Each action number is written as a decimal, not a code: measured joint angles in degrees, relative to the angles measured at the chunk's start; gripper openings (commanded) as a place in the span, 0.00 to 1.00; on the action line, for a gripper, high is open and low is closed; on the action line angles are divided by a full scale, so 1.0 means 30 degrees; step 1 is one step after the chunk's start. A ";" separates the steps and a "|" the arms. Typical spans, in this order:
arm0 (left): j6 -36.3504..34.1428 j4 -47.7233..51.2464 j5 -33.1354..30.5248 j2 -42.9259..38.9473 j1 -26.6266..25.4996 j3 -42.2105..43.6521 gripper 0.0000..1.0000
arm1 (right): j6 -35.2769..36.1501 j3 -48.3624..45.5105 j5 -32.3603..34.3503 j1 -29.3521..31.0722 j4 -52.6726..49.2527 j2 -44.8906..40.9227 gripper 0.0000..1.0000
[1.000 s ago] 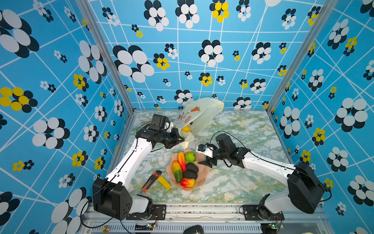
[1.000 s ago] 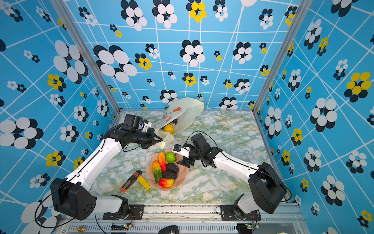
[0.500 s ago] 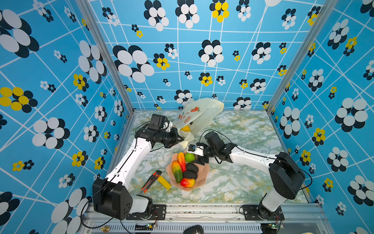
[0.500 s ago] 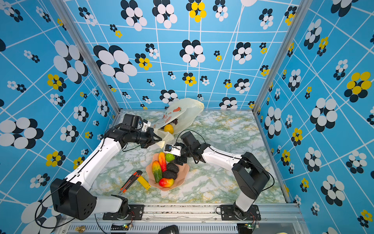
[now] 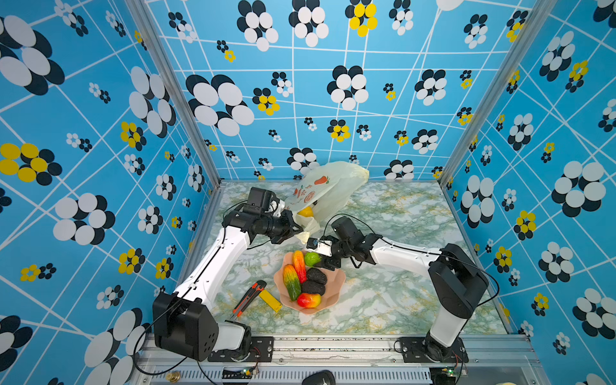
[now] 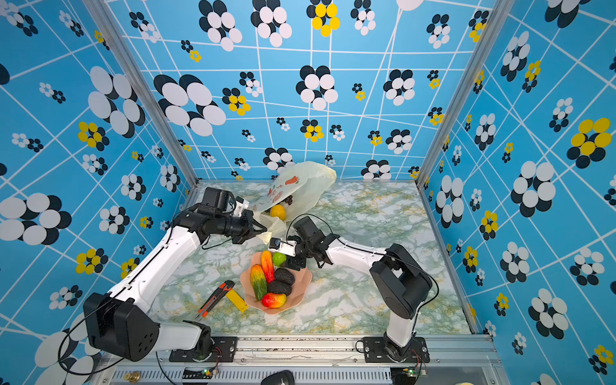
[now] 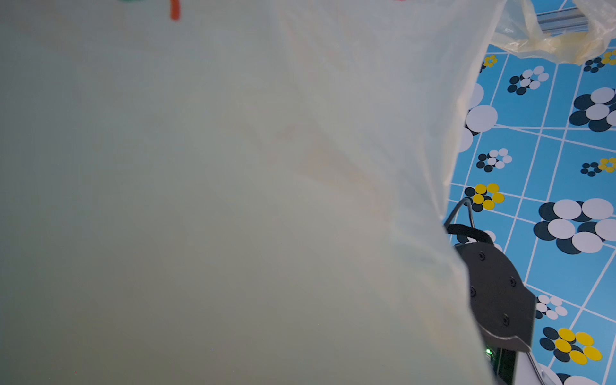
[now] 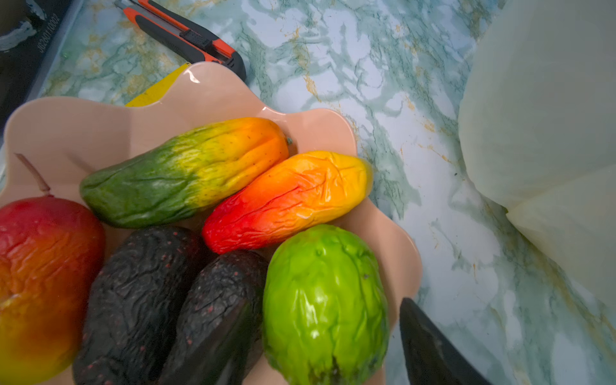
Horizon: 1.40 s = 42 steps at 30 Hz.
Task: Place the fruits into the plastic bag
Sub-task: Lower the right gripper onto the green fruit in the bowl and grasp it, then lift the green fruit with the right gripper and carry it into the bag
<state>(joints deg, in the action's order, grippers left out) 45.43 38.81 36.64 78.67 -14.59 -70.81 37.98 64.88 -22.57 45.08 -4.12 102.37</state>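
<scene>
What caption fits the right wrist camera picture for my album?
Six toy fruits fill the pink bowl on the marble table, plastic bag and utility knife close by.

Left wrist view is nearly all plastic bag (image 7: 233, 200), a blurred pale sheet against the lens, and the left pincer (image 5: 295, 230) has its tips buried in the film. Just past it, inside the bag, a dark bunch (image 6: 288, 200) is too small to make out. Right pincer (image 5: 320, 261): a dark finger (image 8: 430, 350) shows on each side of the green fruit (image 8: 323, 306), so it is open. Beyond the tips, the yellow block (image 8: 156, 90) hides behind the bowl (image 8: 83, 126); the mango (image 8: 40, 283) runs off the edge.
</scene>
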 measured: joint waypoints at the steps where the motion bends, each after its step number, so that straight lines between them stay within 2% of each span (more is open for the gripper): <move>1: 0.0000 0.0000 0.0007 0.0000 0.0007 0.0022 0.00 | 0.0000 0.0036 0.0007 0.0029 0.0000 0.0087 0.69; 7: 0.0000 0.0022 0.0022 0.0015 0.0109 0.0109 0.00 | -0.0066 0.0430 0.0321 0.0248 0.0007 0.0707 0.64; 12: 0.0000 0.0000 0.0080 0.0015 0.0109 0.0226 0.00 | -0.0255 0.0692 0.0452 0.0350 -0.0117 0.0852 0.52; 17: 0.0000 -0.0007 0.0095 0.0015 0.0117 0.0335 0.00 | -0.0291 0.0787 0.0510 0.0364 -0.0408 0.0860 0.44; 25: 0.0000 -0.0029 0.0146 0.0022 0.0124 0.0335 0.00 | -0.0372 0.0787 0.0787 0.0364 -0.0539 0.0459 0.41; 33: 0.0007 -0.0080 0.0138 0.0226 0.0124 0.0335 0.00 | -0.0991 0.0525 0.0867 0.0364 -0.0408 -0.1530 0.39; 42: 0.0160 -0.0364 0.0124 0.0299 0.0124 0.0328 0.00 | -0.3118 -0.2295 0.0801 0.0364 0.0313 -0.4626 0.39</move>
<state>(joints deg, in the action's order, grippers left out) 45.91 37.71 37.01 79.57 -14.22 -69.82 28.62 58.00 -20.16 46.17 -3.18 88.49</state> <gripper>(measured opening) 0.041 0.520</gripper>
